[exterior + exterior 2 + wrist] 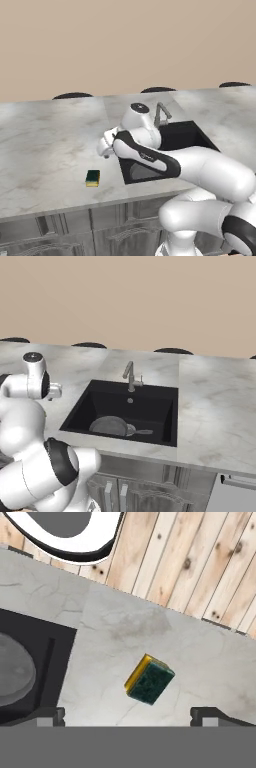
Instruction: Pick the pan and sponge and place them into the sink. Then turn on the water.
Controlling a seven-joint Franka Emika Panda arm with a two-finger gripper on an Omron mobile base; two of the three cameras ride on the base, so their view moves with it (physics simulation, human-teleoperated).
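Grey marble countertop [45, 150] runs across the kitchen below a plain tan wall, with the black sink [165, 406] set into it and dark cabinet fronts beneath.

From the left base view the white arm rises at 5 o'clock, folds at a dark-banded elbow, and reaches forward over the sink's near left corner, its wrist turned downward above the counter just left of the basin. In the hand view the gripper [130, 714] points down at the marble with its jaws spread wide and nothing between them; the two dark fingertips [50, 716] sit at 7 and 5 o'clock.

The sponge [150, 679] lies flat on the counter, green face up with a yellow edge showing, just above the gap between the tips and apart from both. In the left base view it rests at 8 o'clock from the sink. The pan [110, 426] lies inside the basin at its near left, handle pointing toward 3 o'clock. The faucet [131, 376] stands behind the sink.

The forearm covers much of the basin in the left base view, and the hand view cuts the pan at its left edge.
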